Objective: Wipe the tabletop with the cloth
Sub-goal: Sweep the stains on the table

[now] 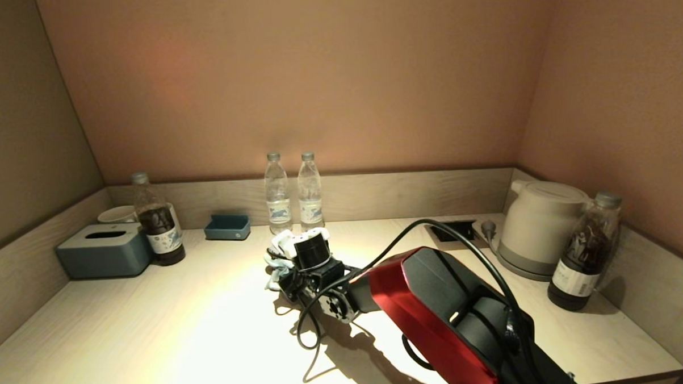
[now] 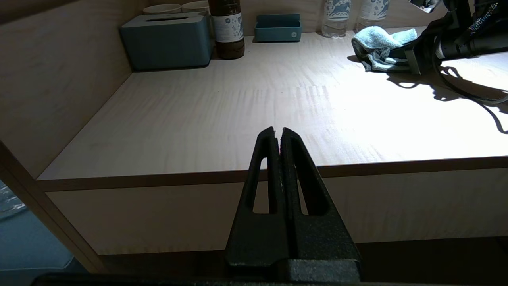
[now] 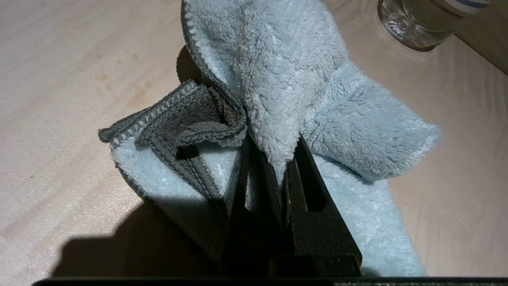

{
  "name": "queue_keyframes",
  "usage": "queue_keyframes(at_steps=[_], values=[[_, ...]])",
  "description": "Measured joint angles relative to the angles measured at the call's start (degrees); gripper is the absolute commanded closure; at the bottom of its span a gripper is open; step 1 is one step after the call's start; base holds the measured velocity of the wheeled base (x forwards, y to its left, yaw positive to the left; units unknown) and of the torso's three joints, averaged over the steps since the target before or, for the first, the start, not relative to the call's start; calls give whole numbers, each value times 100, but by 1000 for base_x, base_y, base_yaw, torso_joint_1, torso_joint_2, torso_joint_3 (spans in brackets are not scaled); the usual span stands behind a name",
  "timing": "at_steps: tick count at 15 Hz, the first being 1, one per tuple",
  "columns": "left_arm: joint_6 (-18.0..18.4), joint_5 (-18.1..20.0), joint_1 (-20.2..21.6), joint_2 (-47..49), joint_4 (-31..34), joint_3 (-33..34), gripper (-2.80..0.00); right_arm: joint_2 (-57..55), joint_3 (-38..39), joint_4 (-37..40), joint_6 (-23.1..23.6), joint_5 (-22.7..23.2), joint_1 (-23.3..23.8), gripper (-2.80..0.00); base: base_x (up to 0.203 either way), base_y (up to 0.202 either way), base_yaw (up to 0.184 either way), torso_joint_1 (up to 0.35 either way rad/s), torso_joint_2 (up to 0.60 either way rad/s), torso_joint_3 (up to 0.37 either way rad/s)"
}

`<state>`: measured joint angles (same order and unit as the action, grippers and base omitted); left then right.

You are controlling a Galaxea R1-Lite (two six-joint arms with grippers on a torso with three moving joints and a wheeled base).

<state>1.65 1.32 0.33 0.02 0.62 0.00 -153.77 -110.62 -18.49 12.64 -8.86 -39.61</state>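
Note:
The light-blue cloth [image 3: 278,71] with darker edging lies bunched on the pale wood-grain tabletop [image 1: 181,322], just in front of the two water bottles. My right gripper [image 3: 274,147] is shut on a fold of the cloth and rests low on the surface near the table's middle [image 1: 279,276]. In the head view only bits of the cloth [image 1: 272,269] show past the wrist. The left wrist view shows the cloth [image 2: 377,45] at the far right of the tabletop [image 2: 238,111]. My left gripper [image 2: 278,130] is shut and empty, parked off the front edge.
A blue-grey tissue box [image 1: 104,251], cups [image 1: 118,214] and a dark drink bottle [image 1: 159,221] stand at the back left. A small blue tray [image 1: 227,226] and two water bottles [image 1: 277,194] stand along the back rim. A kettle [image 1: 538,225], a dark bottle [image 1: 585,251] and the socket recess [image 1: 453,230] are at the right.

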Motion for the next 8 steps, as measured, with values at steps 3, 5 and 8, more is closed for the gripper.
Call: queue_keyframes(at_steps=[3,5,8], values=[[-2,5,0,0,0,0,0,96,115,-18,-19,-39,-46,0,0,0,0,0,0,0],[0,6,-2,0,0,0,0,313,499,-71,-46,-56,-138,0,0,0,0,0,0,0],[0,5,0,0,-2,0,0,723,1227,-321,-60,-65,-366,0,0,0,0,0,0,0]])
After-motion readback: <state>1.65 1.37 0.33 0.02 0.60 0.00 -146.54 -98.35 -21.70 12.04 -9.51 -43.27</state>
